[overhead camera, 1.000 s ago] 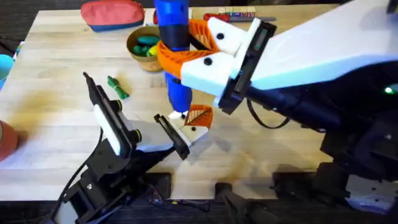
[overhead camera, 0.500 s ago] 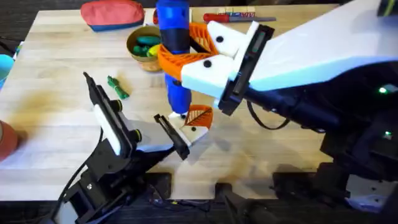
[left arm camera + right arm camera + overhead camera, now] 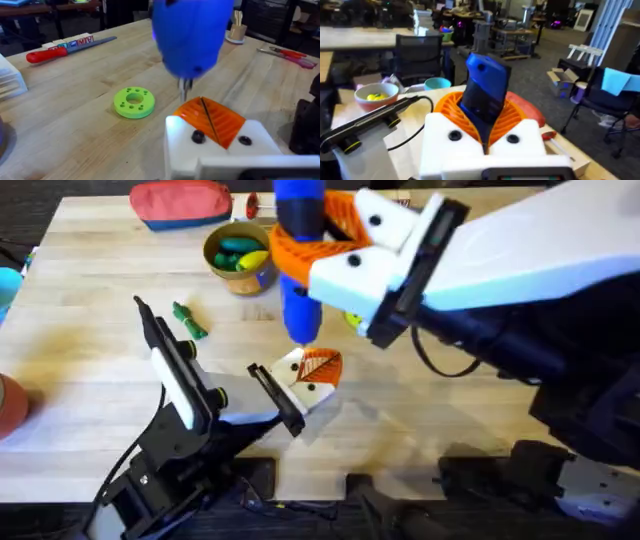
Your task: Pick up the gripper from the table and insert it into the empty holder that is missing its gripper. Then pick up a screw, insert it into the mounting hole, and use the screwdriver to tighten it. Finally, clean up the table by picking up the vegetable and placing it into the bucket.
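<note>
Blue screwdriver [image 3: 298, 275] held upright by the right gripper [image 3: 335, 245], jaws clamped on it.
Its bit hangs just above the holder [image 3: 308, 380], part of the left gripper [image 3: 285, 395]. Vegetable [image 3: 188, 319] lies near the bucket [image 3: 238, 258].

A light wooden table [image 3: 90, 380] is seen; on it lie the vegetable [image 3: 189, 320], the bucket [image 3: 238, 258], a red pouch [image 3: 180, 202] and a green disc [image 3: 134, 102].
</note>
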